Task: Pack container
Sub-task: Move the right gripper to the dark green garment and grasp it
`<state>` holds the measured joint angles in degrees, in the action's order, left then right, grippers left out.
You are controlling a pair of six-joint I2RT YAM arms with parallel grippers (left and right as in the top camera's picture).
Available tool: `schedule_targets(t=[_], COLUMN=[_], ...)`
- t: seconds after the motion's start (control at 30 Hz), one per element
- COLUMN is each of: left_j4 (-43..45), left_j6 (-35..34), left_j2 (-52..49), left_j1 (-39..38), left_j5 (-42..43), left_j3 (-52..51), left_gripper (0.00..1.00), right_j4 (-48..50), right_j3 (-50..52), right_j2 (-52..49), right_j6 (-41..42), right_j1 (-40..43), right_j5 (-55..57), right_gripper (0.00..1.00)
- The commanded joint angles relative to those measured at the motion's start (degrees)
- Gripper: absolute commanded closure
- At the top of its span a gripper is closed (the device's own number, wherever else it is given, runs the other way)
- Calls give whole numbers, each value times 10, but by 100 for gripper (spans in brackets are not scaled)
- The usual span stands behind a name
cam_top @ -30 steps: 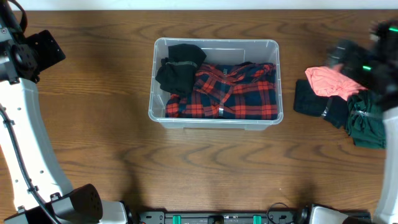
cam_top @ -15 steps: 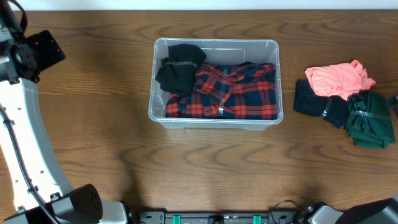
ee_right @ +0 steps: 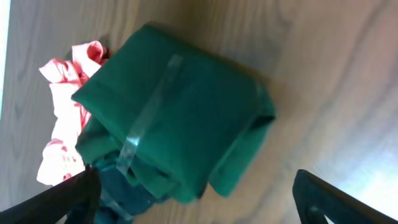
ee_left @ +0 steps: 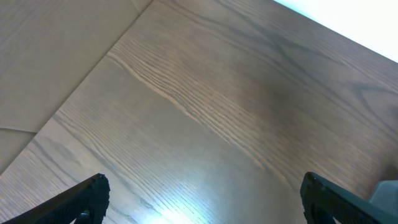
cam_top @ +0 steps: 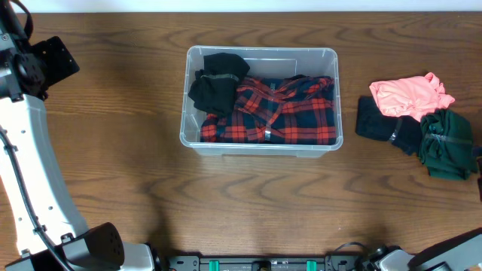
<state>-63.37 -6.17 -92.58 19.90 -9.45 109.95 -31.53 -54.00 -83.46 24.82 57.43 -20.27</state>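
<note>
Clear, round-cornered plastic container [cam_top: 260,51] sits mid-tabletop [cam_top: 113,150] on dark wood grain. You'll see a soft red-and-navy plaid shirt [cam_top: 286,113] filling most of it and a crumpled black garment [cam_top: 215,83] in its far left corner. Well to its right lies a heap: coral-pink cloth [cam_top: 407,95], a dark piece [cam_top: 384,124], a folded green bundle [cam_top: 446,144]. Only your right wrist view plainly shows the glossy tape strip [ee_right: 146,112] across that bundle, beneath your right hand [ee_right: 199,199], spread wide and empty. Your left hand [ee_left: 205,199], equally wide, holds nothing over bare wood.
</note>
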Motion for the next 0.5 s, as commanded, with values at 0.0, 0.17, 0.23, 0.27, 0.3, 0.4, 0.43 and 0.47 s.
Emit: schedule_targets(t=[0.0,0.17,0.23,0.27,0.3,0.4,0.43,0.47], left_j4=[-2,-2,-2,-2,-2,-2,-2,-2], left_j6=[-5,-5,-5,-5,-5,-5,-5,-5], left_j2=[2,2,2,2,2,2,2,2], left_j1=[3,3,3,3,3,3,3,3], left_j5=[-5,-5,-5,-5,-5,-5,-5,-5], left_j3=[-2,-2,-2,-2,-2,-2,-2,-2], left_gripper=[2,2,2,2,2,2,2,2], right_j4=[19,47,52,54,58,64,66,68], right_j3=[10,10,10,10,10,10,10,10], right_j2=[-35,-80,-94,-99,-104,-120,-125,-132], right_j6=[-9,-9,-9,-9,-9,-9,-9,-9], right_j1=[3,3,3,3,3,3,3,3], right_j5=[-22,-16,-12,-8,-2,10,10,10], right_gripper=[7,9,9,10,10,11,12,13])
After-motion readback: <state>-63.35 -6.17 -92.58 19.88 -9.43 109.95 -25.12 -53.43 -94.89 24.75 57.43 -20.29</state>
